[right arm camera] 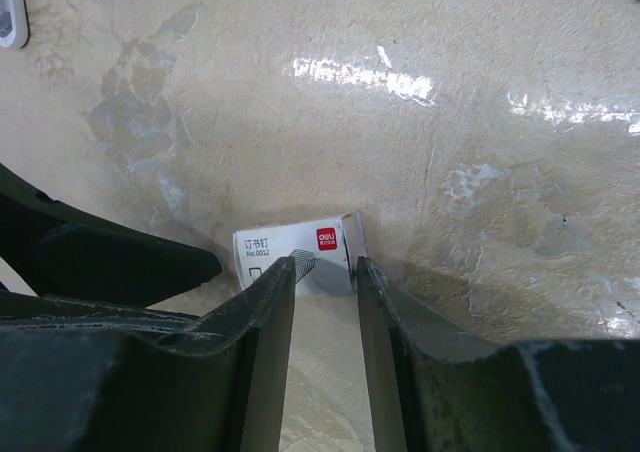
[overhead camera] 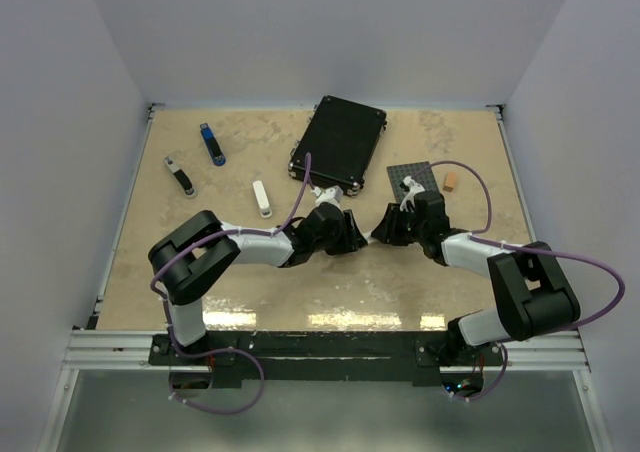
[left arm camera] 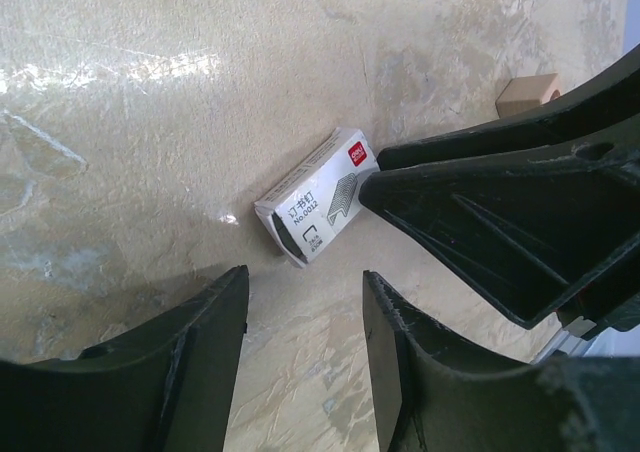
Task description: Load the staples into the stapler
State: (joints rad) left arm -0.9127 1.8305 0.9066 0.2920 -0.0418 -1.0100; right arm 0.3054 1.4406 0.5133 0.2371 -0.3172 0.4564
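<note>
Marbled tabletop (overhead camera: 240, 162) — left end effector (left arm camera: 305, 282) open before staples (left arm camera: 320, 194); right end effector (right arm camera: 325, 267) narrow against them — grip unclear.

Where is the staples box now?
Seen in both wrist views, the staples box lies flat near the centre of the table, at the tips of the right gripper and just ahead of the left gripper.

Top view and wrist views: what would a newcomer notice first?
The left arm and right arm meet almost nose to nose in the middle of the top view. Between them a small white staple box lies flat; the right arm's jaws reach its end, the left arm's jaws stand open just short of it. Behind them, a black case lies near the far edge.
</note>
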